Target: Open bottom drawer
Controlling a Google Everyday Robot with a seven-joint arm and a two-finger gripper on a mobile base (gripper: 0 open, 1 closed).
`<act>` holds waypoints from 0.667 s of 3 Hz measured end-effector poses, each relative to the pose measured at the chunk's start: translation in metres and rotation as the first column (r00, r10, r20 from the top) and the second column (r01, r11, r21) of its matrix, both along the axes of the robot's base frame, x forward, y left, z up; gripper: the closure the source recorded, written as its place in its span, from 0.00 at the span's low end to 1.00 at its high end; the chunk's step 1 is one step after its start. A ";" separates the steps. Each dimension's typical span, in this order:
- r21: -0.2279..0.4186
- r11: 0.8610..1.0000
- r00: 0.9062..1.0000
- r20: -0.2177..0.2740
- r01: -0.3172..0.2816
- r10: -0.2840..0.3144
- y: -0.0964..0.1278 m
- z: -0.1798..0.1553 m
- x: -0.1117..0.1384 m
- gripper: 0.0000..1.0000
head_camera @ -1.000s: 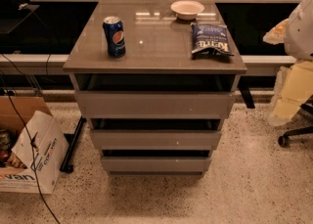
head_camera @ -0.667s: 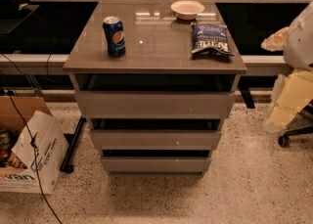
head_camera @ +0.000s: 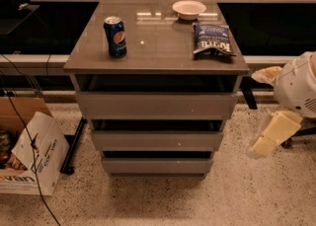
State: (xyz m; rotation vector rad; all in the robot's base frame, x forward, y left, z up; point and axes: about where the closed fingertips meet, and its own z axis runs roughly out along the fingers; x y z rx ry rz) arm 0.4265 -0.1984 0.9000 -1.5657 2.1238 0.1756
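The cabinet has three stacked handleless grey-brown drawer fronts. The bottom drawer (head_camera: pixel 157 165) is the shortest and narrowest front, just above the floor, and its front lines up closed under the middle drawer (head_camera: pixel 157 140). The tallest front, the top drawer (head_camera: pixel 157 105), sits above them. My gripper (head_camera: pixel 260 147) is the cream-coloured end of the arm at the right of the cabinet. It hangs in the air to the right of the middle drawer's level, clear of the cabinet and touching nothing.
On the cabinet top (head_camera: pixel 158 47) stand a Pepsi can (head_camera: pixel 115 36), a blue chip bag (head_camera: pixel 213 39) and a white bowl (head_camera: pixel 189 9). A cardboard box (head_camera: pixel 29 153) and cables lie on the floor at the left. The robot's white body (head_camera: pixel 298 84) is at the right edge.
My arm has moved down and to the left, closer to the cabinet's right side. The drawers and the things on top have not moved.
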 end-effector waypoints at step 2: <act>0.088 0.996 0.999 -0.024 -0.019 0.022 0.000 -0.043 0.011 0.00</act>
